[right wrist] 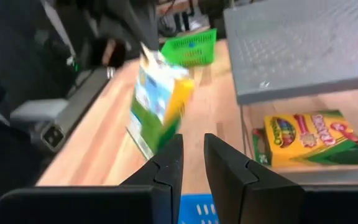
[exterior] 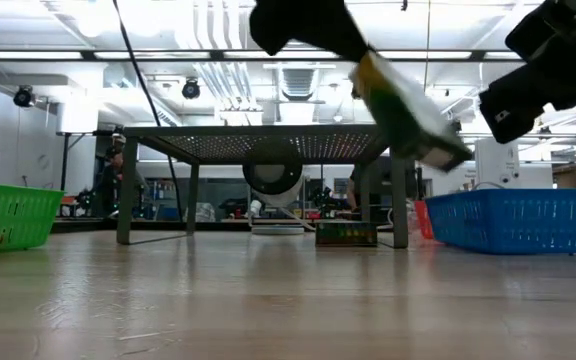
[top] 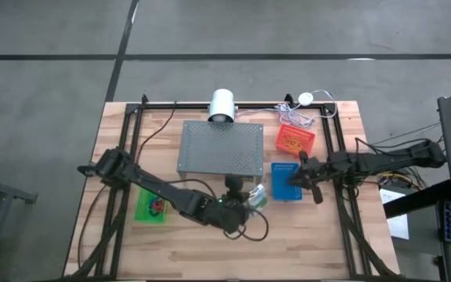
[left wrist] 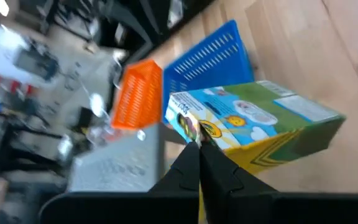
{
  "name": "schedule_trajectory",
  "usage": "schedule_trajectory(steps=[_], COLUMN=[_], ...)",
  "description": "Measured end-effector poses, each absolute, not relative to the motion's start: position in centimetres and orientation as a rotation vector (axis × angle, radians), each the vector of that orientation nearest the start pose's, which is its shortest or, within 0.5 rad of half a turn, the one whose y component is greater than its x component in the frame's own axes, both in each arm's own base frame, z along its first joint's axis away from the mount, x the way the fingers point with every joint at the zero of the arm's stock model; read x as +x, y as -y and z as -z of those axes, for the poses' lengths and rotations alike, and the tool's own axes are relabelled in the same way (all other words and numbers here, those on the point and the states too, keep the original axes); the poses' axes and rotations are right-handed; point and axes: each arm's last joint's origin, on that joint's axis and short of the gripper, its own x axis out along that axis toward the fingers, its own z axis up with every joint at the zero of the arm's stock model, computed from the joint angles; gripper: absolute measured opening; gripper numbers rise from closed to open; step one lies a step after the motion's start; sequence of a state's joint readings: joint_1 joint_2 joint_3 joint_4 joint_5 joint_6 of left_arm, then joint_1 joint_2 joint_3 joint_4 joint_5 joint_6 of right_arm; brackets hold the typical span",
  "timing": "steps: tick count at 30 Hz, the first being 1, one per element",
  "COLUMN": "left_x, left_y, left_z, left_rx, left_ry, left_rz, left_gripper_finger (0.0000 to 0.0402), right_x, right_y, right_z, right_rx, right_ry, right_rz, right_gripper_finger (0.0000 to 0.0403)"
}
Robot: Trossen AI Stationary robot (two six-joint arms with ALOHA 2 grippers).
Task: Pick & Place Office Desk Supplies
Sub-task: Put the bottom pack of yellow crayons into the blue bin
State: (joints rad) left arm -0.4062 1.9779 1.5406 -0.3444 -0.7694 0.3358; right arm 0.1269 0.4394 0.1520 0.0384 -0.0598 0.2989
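A green-and-yellow crayon box (top: 258, 196) hangs in the air near the table's middle, between the grey perforated stand (top: 221, 149) and the table's near edge. My left gripper (left wrist: 199, 148) is shut on it. In the low view the box (exterior: 408, 110) is tilted, well above the tabletop. A second crayon box (right wrist: 309, 137) lies flat on the table under the stand. My right gripper (right wrist: 193, 152) hovers over the blue basket (top: 286, 182). Its fingers stand a little apart with nothing between them. My left gripper pinches the crayon box at an edge near one end (left wrist: 194, 132) between its two fingers, whose tips almost meet. The fingers come slanting down from the table's left. The box juts out beyond the fingertips, tilted and lifted clear of the table.
An orange-red basket (top: 294, 139) stands at the back right, next to the blue one. A green basket (top: 153, 207) with small items sits at the left, under my left arm. A white cylinder (top: 221, 104) and cables lie along the far edge. Bare wood stretches along the near edge.
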Motion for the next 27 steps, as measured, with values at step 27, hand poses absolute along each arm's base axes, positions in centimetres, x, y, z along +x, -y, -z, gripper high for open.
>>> schedule_trajectory(steps=[27], left_x=[41.0], left_y=[14.6], left_z=[-24.9], left_rx=[1.235], left_ry=[-0.741], left_rz=[-0.229], left_gripper_finger=[0.0001], right_x=[16.4], right_y=[-2.2], right_z=[-17.9], right_rx=[0.245], right_ry=[-0.162], right_rz=[-0.131], right_gripper_finger=[0.0083])
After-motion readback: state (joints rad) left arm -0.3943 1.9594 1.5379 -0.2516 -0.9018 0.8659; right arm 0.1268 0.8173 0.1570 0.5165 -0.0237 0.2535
